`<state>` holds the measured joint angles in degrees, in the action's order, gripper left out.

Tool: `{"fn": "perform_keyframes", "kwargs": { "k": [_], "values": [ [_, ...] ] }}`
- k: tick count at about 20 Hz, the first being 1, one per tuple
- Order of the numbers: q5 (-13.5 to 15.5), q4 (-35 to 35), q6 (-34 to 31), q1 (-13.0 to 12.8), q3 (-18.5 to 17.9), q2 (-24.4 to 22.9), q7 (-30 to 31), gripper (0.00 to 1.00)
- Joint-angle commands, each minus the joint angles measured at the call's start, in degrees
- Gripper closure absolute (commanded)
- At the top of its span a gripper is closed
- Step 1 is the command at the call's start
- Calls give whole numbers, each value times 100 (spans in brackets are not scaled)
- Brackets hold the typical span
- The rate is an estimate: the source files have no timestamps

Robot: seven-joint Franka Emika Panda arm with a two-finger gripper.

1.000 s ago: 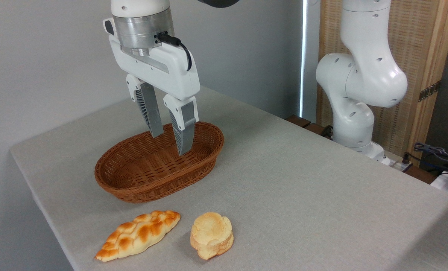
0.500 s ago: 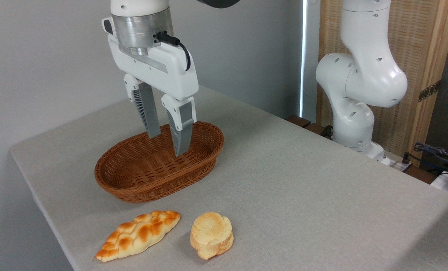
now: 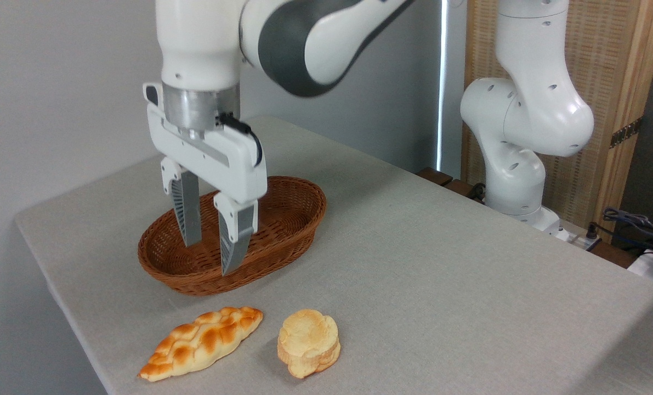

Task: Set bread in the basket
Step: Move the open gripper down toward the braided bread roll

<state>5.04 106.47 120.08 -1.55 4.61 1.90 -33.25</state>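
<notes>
Hanging over the near-left part of the basket (image 3: 282, 219), the gripper (image 3: 212, 258) is empty w/ jaws parted widely, fingers pointing down. Bread (image 3: 201, 343) lies flat on the table (image 3: 441, 285), near side, just beside a round bun (image 3: 308, 343), apart from the basket. Pick not yet done.

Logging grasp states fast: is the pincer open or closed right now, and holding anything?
Pincer: open, empty, over the basket; bread lies untouched on the table.
</notes>
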Motion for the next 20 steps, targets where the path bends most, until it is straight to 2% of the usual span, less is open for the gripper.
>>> {"fn": "perform_keyframes", "kwargs": {
  "k": [1, 3, 5, 6, 7, 12, 20],
  "values": [
    [67, 198, 410, 67, -39, -15, 3, 0],
    [41, 198, 620, 67, -39, 99, -154, 0],
    [67, 207, 709, 76, -48, 222, -802, 0],
    [76, 207, 753, 146, -48, 249, -892, 0],
    [84, 207, 832, 268, -48, 258, -928, 0],
    [49, 347, 1359, 278, -39, 408, -1007, 0],
    [32, 550, 1395, 296, -13, 460, -1183, 0]
  ]
}}
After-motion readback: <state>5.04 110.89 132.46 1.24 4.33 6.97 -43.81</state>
